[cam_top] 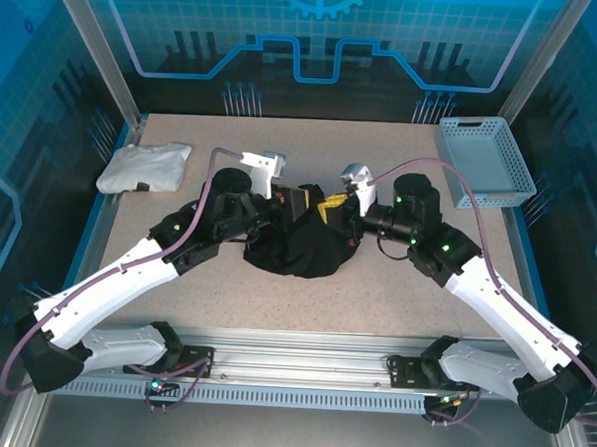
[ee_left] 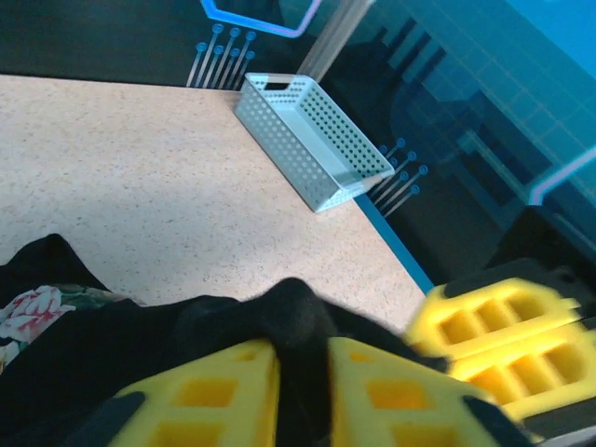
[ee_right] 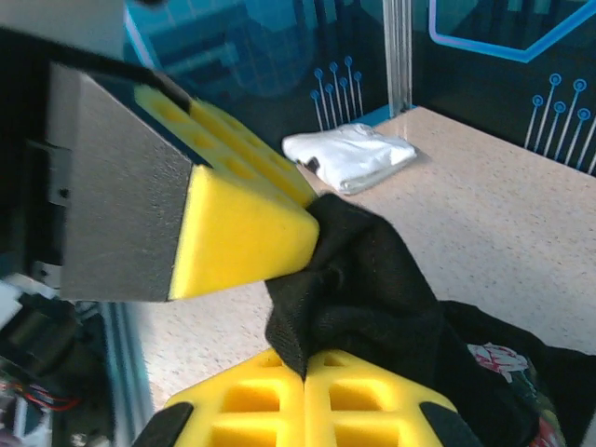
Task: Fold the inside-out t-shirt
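Item: t-shirt point(cam_top: 302, 246), bunched in a dark heap mid-table point(cam_top: 375, 298); you have no fold showing yet. Left gripper point(ee_left: 303, 391) pinches its cloth. Right gripper point(ee_right: 304, 410), pressed together, nips another bit. All folding likely remains.

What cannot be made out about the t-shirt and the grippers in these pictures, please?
- Top view: both arms cover the grip points on the bunched t-shirt.
- Left wrist view: the right gripper is blurred; the left gripper has its finger bases cut off by the bottom edge.
- Right wrist view: the shirt's print is half buried in folds, unreadable.
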You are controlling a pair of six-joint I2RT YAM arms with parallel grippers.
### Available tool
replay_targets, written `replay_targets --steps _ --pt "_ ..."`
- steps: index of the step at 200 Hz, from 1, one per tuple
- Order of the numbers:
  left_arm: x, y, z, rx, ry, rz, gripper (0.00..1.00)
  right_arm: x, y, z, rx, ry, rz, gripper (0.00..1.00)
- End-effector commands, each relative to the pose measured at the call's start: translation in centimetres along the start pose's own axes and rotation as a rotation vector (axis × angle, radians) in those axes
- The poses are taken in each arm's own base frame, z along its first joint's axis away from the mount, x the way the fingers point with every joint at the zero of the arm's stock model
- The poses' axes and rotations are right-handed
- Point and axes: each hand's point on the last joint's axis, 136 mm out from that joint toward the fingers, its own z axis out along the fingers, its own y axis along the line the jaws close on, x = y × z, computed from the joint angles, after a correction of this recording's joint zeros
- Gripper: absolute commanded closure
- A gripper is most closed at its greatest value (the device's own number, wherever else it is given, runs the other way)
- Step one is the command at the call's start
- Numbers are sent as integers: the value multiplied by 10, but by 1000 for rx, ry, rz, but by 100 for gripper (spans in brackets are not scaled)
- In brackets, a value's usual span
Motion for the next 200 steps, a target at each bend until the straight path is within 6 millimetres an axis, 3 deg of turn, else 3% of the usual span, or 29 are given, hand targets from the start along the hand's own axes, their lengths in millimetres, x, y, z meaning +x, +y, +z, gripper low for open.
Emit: replay_targets --steps 1,35,90,102,127,140,166,185,200 --pt "-11 2 -16 11 -65 70 70 -29 17 -18 -148 -77 82 100" --pt "18 -13 -25 160 -21 155 58 -34 9 -22 -197 -76 154 100" --pt "71 -8 11 222 122 185 58 -44 -5 -23 -200 -80 221 100" --pt "81 -7 20 227 133 185 63 -50 -7 -21 -205 -99 246 100" --pt "92 -11 32 252 107 216 92 -59 -17 -18 -179 -135 309 100" --pt "101 -17 37 279 103 248 100 -65 -25 -20 -152 -164 354 100" --pt "130 -32 44 342 128 326 100 -78 -38 -24 -125 -233 426 100" --pt "148 -35 46 363 168 368 92 -80 -44 -25 -106 -237 434 100" --pt "149 -33 42 361 167 382 83 -73 -50 -26 -87 -206 427 100"
